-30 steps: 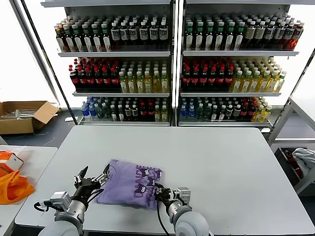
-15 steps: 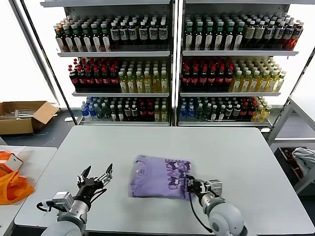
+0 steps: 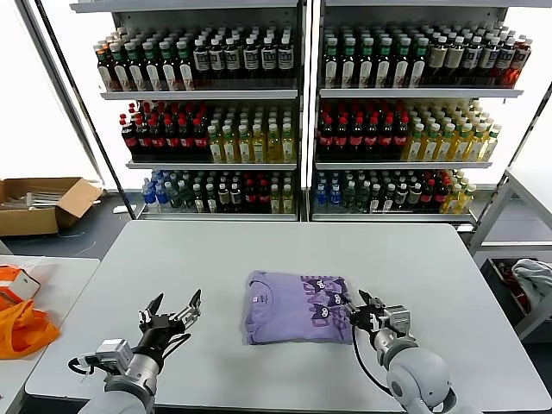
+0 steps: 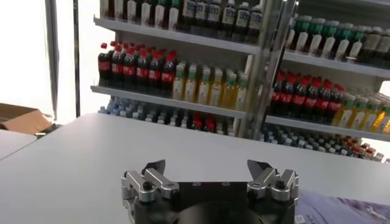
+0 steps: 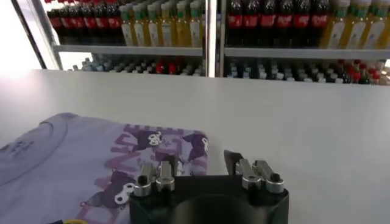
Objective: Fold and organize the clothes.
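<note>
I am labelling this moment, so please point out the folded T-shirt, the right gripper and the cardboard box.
T-shirt (image 3: 297,307): head view, on its plain lavender middle.
Right gripper (image 3: 366,310): head view, midway between its open fingers, at the shirt's right edge.
Cardboard box (image 3: 34,216): head view, on its front wall.

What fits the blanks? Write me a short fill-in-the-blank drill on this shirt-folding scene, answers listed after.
1. The folded T-shirt is coloured ____.
2. The gripper right beside the shirt's edge is the ____ gripper.
3. The left gripper hovers with jaws ____, holding nothing.
4. The shelves behind the table hold ____.

Answers: lavender; right; open; bottles
</note>
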`<move>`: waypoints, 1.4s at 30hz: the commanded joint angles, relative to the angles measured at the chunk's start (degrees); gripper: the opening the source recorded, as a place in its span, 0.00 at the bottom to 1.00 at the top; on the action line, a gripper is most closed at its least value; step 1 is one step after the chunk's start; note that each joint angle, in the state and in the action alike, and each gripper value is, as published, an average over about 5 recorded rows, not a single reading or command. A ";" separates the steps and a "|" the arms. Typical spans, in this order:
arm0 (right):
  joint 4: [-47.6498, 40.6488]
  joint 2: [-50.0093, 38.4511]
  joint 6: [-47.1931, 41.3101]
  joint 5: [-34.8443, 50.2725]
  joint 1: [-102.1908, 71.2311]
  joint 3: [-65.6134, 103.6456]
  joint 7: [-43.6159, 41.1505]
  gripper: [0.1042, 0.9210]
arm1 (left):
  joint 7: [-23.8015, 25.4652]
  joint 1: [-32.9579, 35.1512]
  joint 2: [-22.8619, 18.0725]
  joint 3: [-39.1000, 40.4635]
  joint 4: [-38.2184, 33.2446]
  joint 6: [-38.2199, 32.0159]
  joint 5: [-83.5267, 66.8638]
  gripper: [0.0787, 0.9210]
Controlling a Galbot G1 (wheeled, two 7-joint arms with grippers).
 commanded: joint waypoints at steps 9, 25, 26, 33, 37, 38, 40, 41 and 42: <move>9.16 11.22 -0.16 -10.82 -11.88 -4.70 6.43 0.84 | 0.76 0.43 -1.26 1.53 0.77 -0.46 1.65 0.88; 5.54 12.18 -0.22 -11.31 -9.96 -5.61 9.80 0.88 | 1.46 0.98 -1.51 2.16 0.88 -0.51 2.71 0.88; 5.28 12.30 -0.23 -11.33 -10.01 -5.91 9.89 0.88 | 1.46 1.03 -1.56 2.16 0.85 -0.51 2.75 0.88; 3.78 12.58 -0.26 -11.88 -10.53 -6.77 10.90 0.88 | 1.55 1.11 -1.72 2.11 0.72 -0.51 2.86 0.88; 4.15 12.38 -0.25 -11.81 -10.58 -6.74 11.11 0.88 | 1.66 1.13 -1.76 2.22 0.76 -0.51 2.86 0.88; 4.52 12.39 -0.25 -11.80 -10.65 -6.68 11.13 0.88 | 1.70 1.14 -1.77 2.24 0.78 -0.51 2.87 0.88; 5.82 12.48 -0.21 -11.97 -11.00 -6.51 11.07 0.88 | 1.79 1.18 -1.81 2.21 0.80 -0.63 2.87 0.88; 6.79 12.50 -0.18 -12.32 -11.26 -6.39 10.97 0.88 | 1.88 1.22 -1.83 2.14 0.79 -0.83 2.89 0.88; 7.98 12.53 -0.11 -12.83 -11.53 -6.21 10.73 0.88 | 1.98 1.24 -1.86 2.03 0.74 -1.08 2.96 0.88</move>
